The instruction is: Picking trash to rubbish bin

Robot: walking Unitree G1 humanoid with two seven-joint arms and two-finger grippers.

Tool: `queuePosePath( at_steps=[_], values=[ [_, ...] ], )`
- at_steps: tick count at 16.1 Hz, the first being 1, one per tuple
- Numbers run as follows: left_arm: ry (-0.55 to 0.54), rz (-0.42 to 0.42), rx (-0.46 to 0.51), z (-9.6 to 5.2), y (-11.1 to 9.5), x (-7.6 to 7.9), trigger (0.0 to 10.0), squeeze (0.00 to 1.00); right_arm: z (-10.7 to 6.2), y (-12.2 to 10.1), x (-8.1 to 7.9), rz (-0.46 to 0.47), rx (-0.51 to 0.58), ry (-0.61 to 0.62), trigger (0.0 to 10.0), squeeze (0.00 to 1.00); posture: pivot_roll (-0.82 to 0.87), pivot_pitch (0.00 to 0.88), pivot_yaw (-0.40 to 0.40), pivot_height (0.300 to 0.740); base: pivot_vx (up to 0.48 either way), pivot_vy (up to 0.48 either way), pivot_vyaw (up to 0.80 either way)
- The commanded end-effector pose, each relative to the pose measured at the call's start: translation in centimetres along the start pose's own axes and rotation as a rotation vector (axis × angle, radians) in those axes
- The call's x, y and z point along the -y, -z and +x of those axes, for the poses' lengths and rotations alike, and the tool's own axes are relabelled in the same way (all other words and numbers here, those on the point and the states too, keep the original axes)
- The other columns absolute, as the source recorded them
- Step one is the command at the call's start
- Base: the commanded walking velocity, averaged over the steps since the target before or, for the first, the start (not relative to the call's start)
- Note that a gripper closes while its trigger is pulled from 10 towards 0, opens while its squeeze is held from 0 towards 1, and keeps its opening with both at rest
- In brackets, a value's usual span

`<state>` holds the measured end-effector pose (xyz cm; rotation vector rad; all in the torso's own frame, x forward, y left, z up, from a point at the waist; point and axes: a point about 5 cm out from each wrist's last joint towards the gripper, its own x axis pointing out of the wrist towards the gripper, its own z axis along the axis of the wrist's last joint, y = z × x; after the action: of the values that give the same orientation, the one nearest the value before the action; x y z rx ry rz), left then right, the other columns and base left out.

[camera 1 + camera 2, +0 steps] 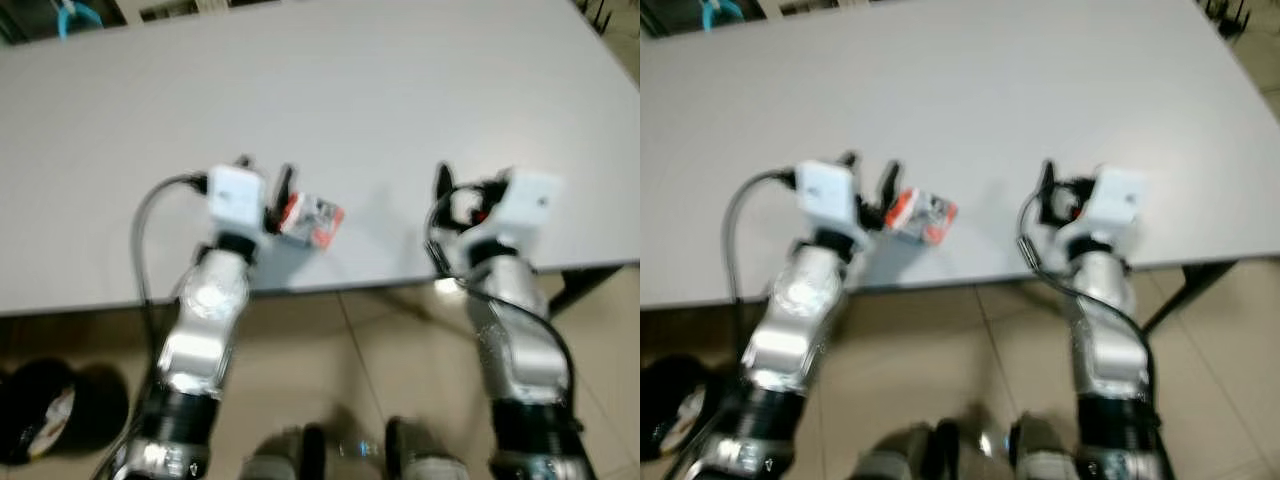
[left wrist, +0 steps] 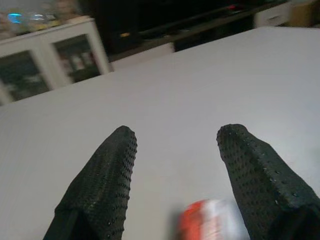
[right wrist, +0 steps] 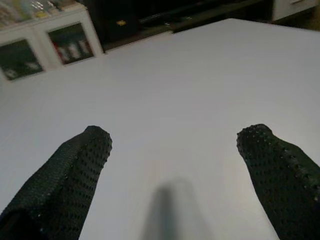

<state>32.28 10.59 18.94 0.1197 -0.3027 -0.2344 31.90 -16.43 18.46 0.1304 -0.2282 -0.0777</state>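
I am holding my left hand (image 1: 266, 176) wide over the near edge of the counter (image 1: 330, 90), fingers spread with nothing gripped between them. The one piece of trash (image 1: 311, 220), a small red-and-white wrapper or carton, is lying on the counter just beside my left hand, toward its inner side; in the left wrist view it is showing blurred low between my fingers (image 2: 100, 185), closer to one than the other. My right hand (image 1: 470, 180) is also hovering wide and empty over the counter, well apart from the trash.

To do this pick well, I am judging that I should shift the left hand slightly inward so the wrapper sits centred between the fingers, lower until the tips nearly meet the surface, then close slowly, since a light packet like this could skid away or crumple.

Counting: one piece of trash, one counter, two hands. Down on the floor at my left a dark round thing (image 1: 40, 410) is sitting, possibly the rubbish bin, though it is too blurred to tell.
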Motion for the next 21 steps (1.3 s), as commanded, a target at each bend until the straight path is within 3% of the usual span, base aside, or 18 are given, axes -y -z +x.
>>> queuePosePath(
  at_steps=[1, 5, 9, 12, 14, 19, 20, 21],
  values=[
    [-0.001, 0.004, -0.007, -0.3, 0.2, -0.6, 10.0, 0.0, -0.2, 0.2, -0.8, 0.015, -0.006, -0.019, 10.0, 0.0, 0.04, 0.255, 0.122, 0.74, 0.0, 0.0, 0.0],
    [0.042, -0.053, -0.011, -0.6, 0.0, -0.2, 10.0, 0.0, -0.2, 0.2, -0.8, 0.014, -0.006, -0.021, 10.0, 0.0, 0.04, 0.249, 0.122, 0.74, 0.0, 0.0, 0.0],
    [0.024, -0.098, -0.029, -0.7, 0.1, -1.4, 10.0, 0.0, -0.2, 0.2, -0.7, 0.013, -0.004, -0.019, 10.0, 0.0, 0.04, 0.241, 0.125, 0.74, 0.0, 0.0, 0.0],
    [-0.014, -0.333, -0.059, -0.8, 0.1, -2.8, 10.0, 0.0, -0.3, 0.3, -0.8, 0.014, -0.008, -0.02, 10.0, 0.0, 0.04, 0.242, 0.127, 0.74, 0.0, 0.0, 0.0],
    [-0.001, -0.403, -0.085, -1.2, 0.6, -3.1, 10.0, 0.0, -0.3, 0.4, -0.9, 0.014, -0.013, -0.023, 10.0, 0.0, 0.04, 0.249, 0.126, 0.74, 0.0, 0.0, 0.0],
    [0.039, -0.396, -0.159, -2.4, 1.8, -2.5, 10.0, 0.0, -1.1, 1.1, -0.5, 0.003, -0.043, -0.017, 10.0, 0.0, 0.04, 0.274, 0.127, 0.74, 0.0, 0.0, 0.0],
    [0.065, -0.399, -0.171, -2.7, 2.0, -2.2, 10.0, 0.0, -1.3, 1.1, -0.4, -0.002, -0.046, -0.014, 10.0, 0.0, 0.05, 0.282, 0.128, 0.74, 0.0, 0.0, 0.0],
    [0.148, -0.457, -0.186, -3.3, 2.0, -1.6, 10.0, 0.0, -1.5, 1.1, -0.2, -0.011, -0.049, -0.01, 10.0, 0.0, 0.04, 0.293, 0.13, 0.74, 0.0, 0.0, 0.0]
  ],
)
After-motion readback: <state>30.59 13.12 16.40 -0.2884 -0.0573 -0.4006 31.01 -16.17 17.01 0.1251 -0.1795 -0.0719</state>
